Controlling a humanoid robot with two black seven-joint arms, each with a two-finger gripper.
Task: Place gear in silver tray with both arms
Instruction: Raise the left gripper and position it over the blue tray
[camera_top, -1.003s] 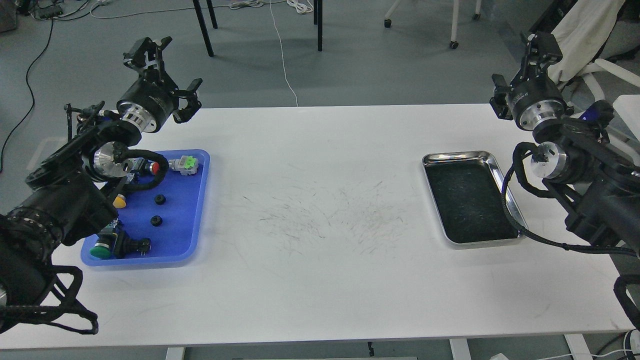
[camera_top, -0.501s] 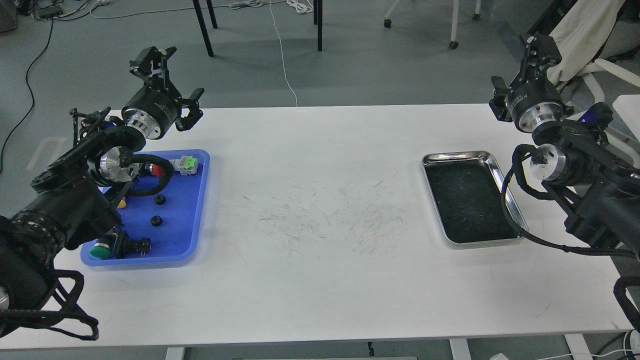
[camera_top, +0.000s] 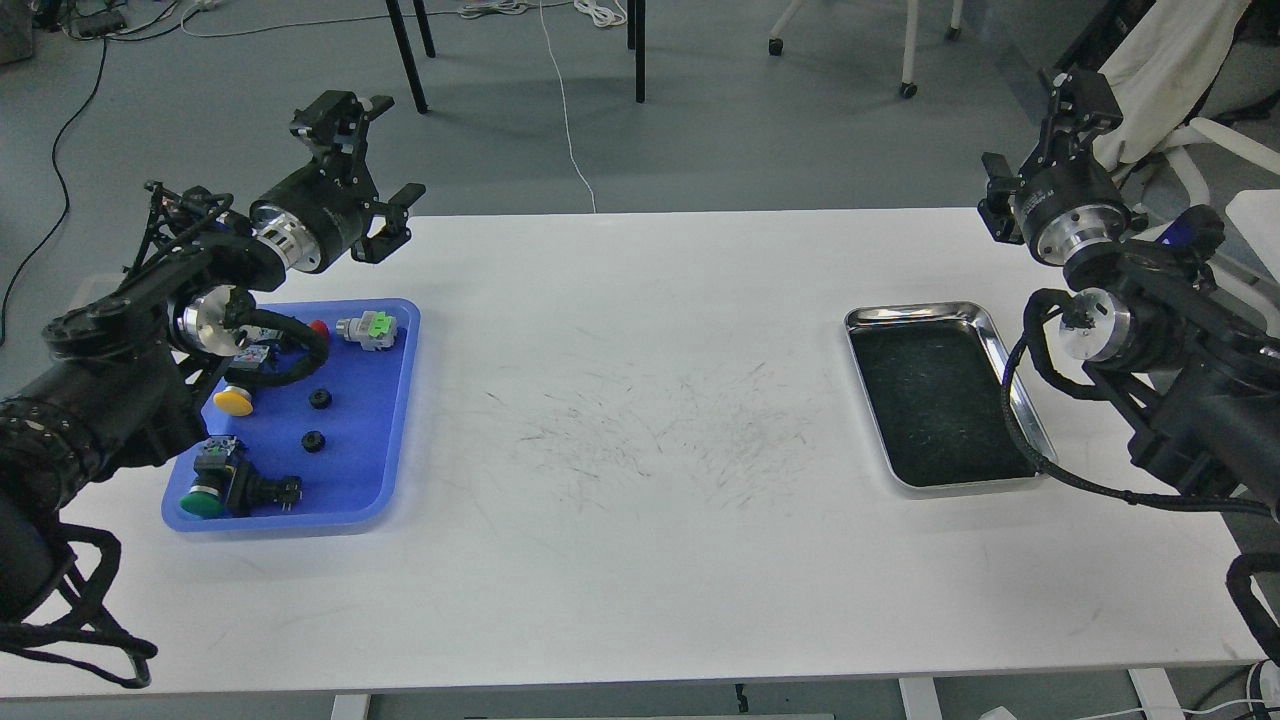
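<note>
Two small black gears (camera_top: 320, 400) (camera_top: 313, 440) lie on the floor of a blue plastic tray (camera_top: 375, 450) at the table's left. The silver tray (camera_top: 900, 312) sits at the right with a dark scratched floor and nothing in it. My left gripper (camera_top: 372, 160) is open and empty, held above the table's far edge, behind the blue tray. My right gripper (camera_top: 1040, 140) is open and empty, raised beyond the far right corner, behind the silver tray.
The blue tray also holds a yellow button (camera_top: 233, 402), a green button (camera_top: 203, 500), a red button (camera_top: 318, 327) and a grey connector with a green cap (camera_top: 368, 330). Chair and table legs stand on the floor beyond the white table (camera_top: 640, 520).
My left gripper has moved right and slightly down, and the arm has drawn back from over the blue tray, uncovering the yellow button. The right arm has barely moved.
</note>
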